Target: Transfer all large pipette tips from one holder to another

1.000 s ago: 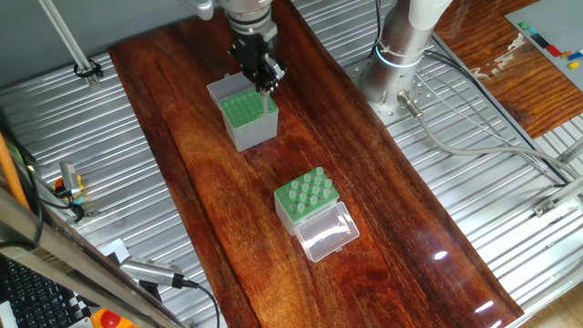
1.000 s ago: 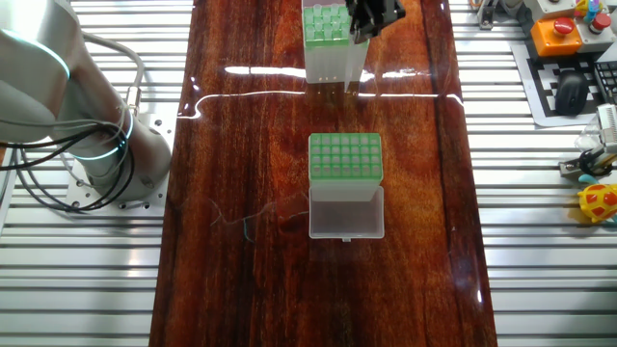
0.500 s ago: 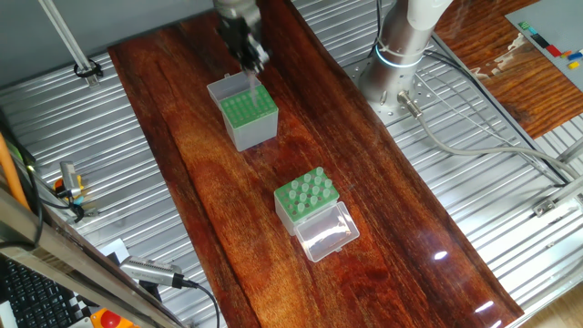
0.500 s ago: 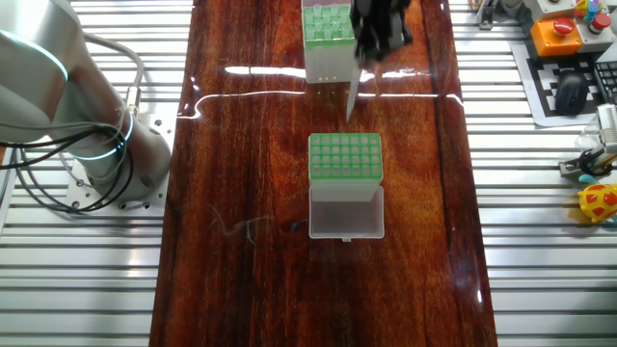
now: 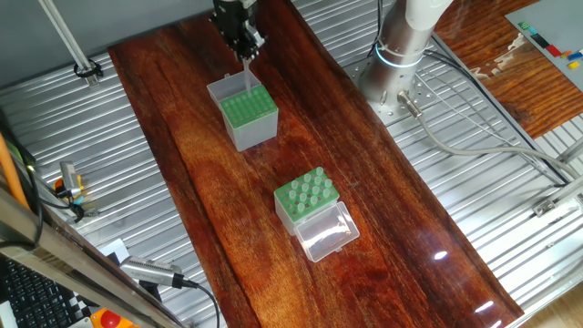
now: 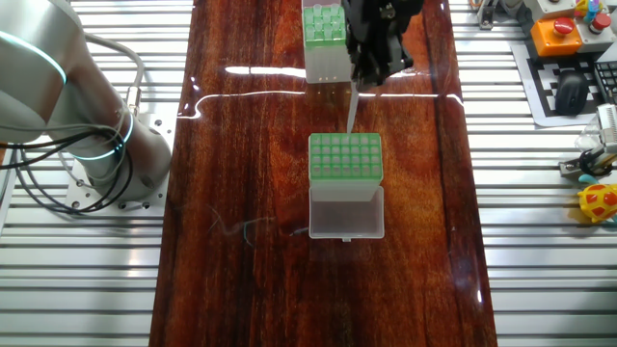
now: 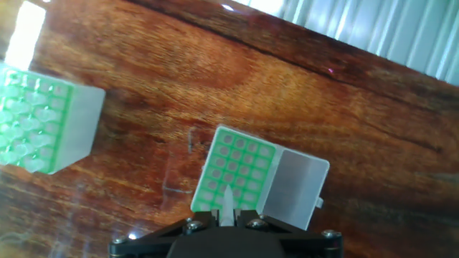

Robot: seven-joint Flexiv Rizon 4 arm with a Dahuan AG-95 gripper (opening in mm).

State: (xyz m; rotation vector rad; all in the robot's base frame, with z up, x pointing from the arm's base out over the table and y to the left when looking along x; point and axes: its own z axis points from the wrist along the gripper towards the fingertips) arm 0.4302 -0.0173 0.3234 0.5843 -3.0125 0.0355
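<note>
My gripper (image 5: 247,52) (image 6: 360,83) (image 7: 226,213) is shut on one large pipette tip (image 5: 248,78) (image 6: 352,108) (image 7: 226,200), which hangs point down. The tip's point hovers above the green grid of the grey-sided holder (image 5: 248,112) (image 6: 345,158) (image 7: 234,170). That box's whitish lid (image 6: 346,213) (image 7: 291,188) lies open, and its grid holes look empty. The clear-sided holder (image 5: 306,197) (image 6: 326,34) (image 7: 37,127) stands apart from it with several tips standing in its grid, its clear lid (image 5: 324,233) folded open.
Both boxes stand on a dark wooden board (image 5: 209,200) laid over ribbed metal table tops. The arm's base (image 5: 401,46) (image 6: 67,116) with its cables sits beside the board. A keyboard and an orange stop button (image 6: 557,34) lie off to one side.
The gripper has carried the tip away from the clear-sided holder. It now hangs over the grey-sided holder's grid.
</note>
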